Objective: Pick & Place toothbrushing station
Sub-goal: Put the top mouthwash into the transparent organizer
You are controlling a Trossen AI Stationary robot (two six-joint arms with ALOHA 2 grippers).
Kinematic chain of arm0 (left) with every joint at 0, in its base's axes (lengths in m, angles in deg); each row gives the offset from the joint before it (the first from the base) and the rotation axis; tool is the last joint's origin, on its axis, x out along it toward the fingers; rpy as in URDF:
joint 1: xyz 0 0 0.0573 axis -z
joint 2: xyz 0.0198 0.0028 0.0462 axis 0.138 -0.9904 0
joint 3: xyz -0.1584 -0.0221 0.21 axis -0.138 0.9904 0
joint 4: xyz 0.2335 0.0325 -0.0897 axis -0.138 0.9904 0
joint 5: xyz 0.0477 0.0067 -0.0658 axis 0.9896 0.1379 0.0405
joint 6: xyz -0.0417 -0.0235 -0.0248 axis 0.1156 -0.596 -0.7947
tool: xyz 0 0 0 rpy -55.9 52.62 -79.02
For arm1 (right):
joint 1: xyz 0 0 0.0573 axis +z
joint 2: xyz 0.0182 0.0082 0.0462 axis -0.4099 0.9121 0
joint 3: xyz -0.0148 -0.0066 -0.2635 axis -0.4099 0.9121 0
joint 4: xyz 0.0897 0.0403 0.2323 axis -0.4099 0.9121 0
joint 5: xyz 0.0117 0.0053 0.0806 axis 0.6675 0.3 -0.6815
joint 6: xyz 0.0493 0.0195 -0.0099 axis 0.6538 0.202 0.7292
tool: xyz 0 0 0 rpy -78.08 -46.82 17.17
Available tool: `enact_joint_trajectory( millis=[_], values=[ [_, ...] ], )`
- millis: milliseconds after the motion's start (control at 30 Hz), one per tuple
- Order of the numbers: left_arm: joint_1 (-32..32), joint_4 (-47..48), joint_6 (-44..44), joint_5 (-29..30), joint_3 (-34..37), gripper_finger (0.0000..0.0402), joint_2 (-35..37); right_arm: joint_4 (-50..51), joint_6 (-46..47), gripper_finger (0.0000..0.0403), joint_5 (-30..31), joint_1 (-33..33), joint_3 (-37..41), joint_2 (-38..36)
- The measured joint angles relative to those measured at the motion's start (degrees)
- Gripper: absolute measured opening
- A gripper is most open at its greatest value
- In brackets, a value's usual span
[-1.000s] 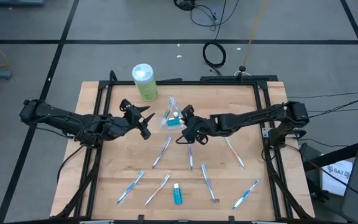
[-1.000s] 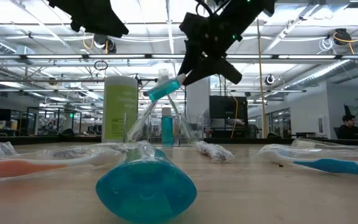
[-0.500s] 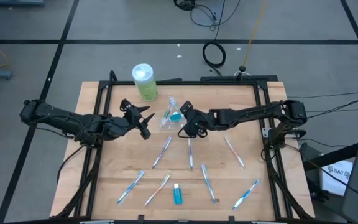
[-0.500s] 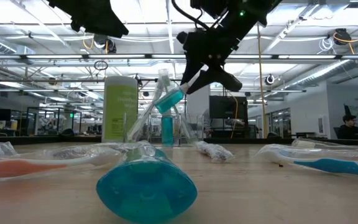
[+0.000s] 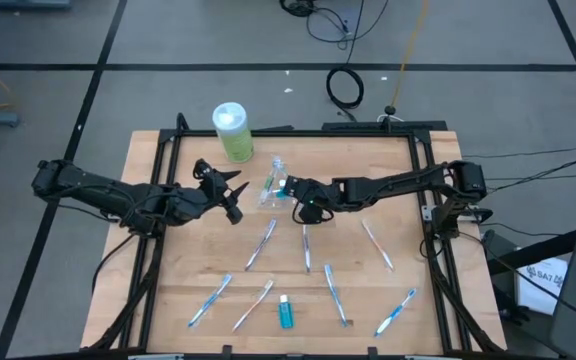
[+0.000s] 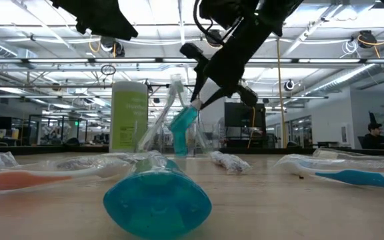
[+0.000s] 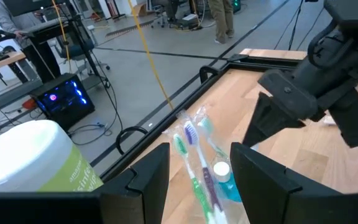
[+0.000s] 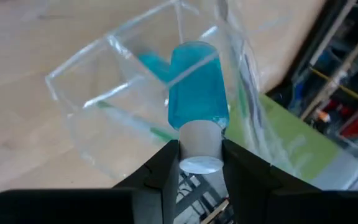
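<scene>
A clear plastic holder (image 5: pixel 271 187) stands at the far middle of the table with toothbrushes (image 7: pixel 191 146) standing in it. My right gripper (image 5: pixel 302 196) is just right of the holder, shut on a small blue tube (image 8: pixel 196 90) with a white cap; the tube also shows tilted in the low view (image 6: pixel 184 123). The tube's blue body is inside the holder's walls (image 8: pixel 104 68). My left gripper (image 5: pixel 232 196) hovers open and empty left of the holder, and its two fingers are apart in the left wrist view (image 7: pixel 201 177). My right gripper pinches the tube at its white cap end (image 8: pixel 199 152) between its two fingers (image 8: pixel 164 168). The fingers come slanting down from the table's right. The tube hangs tilted, cap up, with its blue lower end down inside the clear holder.
A green bottle with a white lid (image 5: pixel 233 132) stands at the far left of the holder. Several wrapped toothbrushes (image 5: pixel 261 243) lie spread over the table's near half. A second blue tube (image 5: pixel 286 313) lies near the front edge, large in the low view (image 6: pixel 156 198).
My right gripper has moved toward the holder and down, tipping as it went. The blue tube has turned from lying nearly level above the holder to steeply tilted, cap up, and its lower end has gone down into the holder.
</scene>
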Motion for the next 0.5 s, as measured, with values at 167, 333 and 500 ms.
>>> enact_joint_trajectory(
  millis=[167, 333, 500],
  values=[
    [0.0, 0.0, 0.11, 0.01, 0.0, 0.0177, 0.0, 0.04, -5.01, 0.011, -4.02, -0.02, -0.15, -0.15],
    [0.0, 0.0, 0.29, 0.02, 0.0, 0.0177, 0.0, -0.06, -6.99, 0.0112, -7.76, 0.0, -0.1, -0.13],
    [0.0, 0.0, 0.29, 0.02, 0.0, 0.0177, 0.0, -0.14, -4.05, 0.0114, -10.47, -0.02, -0.1, -0.13]
  ],
)
